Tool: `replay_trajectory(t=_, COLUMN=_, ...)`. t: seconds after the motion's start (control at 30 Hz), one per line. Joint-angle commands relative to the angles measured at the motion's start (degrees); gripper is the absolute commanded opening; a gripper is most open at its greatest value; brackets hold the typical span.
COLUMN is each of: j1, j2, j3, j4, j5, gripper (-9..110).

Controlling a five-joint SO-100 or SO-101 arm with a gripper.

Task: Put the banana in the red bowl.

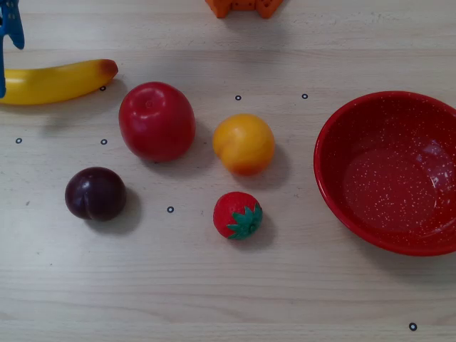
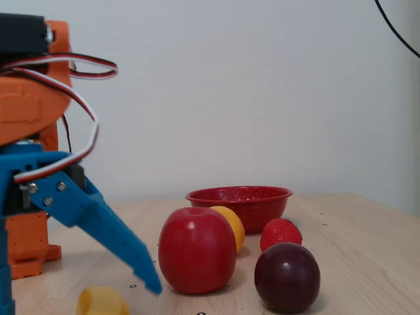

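Note:
The banana (image 1: 57, 82) lies at the top left of the table in the overhead view, its reddish tip pointing right and its left end cut off by the frame. In the fixed view only one yellow end (image 2: 102, 302) shows at the bottom. My blue gripper (image 2: 79, 292) is open with its jaws spread wide, one finger on each side of the banana's end. In the overhead view the gripper (image 1: 6, 53) shows only at the left edge. The red bowl (image 1: 335, 142) stands empty at the right, and at the back in the fixed view (image 2: 239, 200).
Between banana and bowl lie a red apple (image 1: 157, 121), an orange fruit (image 1: 244, 144), a dark plum (image 1: 95, 193) and a strawberry (image 1: 238, 215). The orange arm base (image 1: 244, 7) sits at the top edge. The apple (image 2: 197, 251) stands close to the right finger.

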Motion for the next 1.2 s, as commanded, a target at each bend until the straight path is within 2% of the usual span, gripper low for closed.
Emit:
replay_trajectory(t=0.0, j1=-0.53, j2=3.34, j3=-4.57, j4=1.85, j5=1.49, gripper=48)
replay_trajectory(t=0.07, j1=-0.53, j2=2.99, j3=-4.57, j4=2.72, j5=0.79, gripper=53)
replay_trajectory(t=0.37, j1=0.97, j2=1.14, j3=-5.63, j4=5.45, j5=-2.9, gripper=60)
replay_trajectory(t=0.87, j1=3.34, j2=-5.01, j3=-9.05, j4=5.19, j5=-5.36, gripper=62)
replay_trajectory(t=1.17, j1=4.66, j2=-7.65, j3=-9.05, j4=0.62, j5=-6.24, gripper=62)
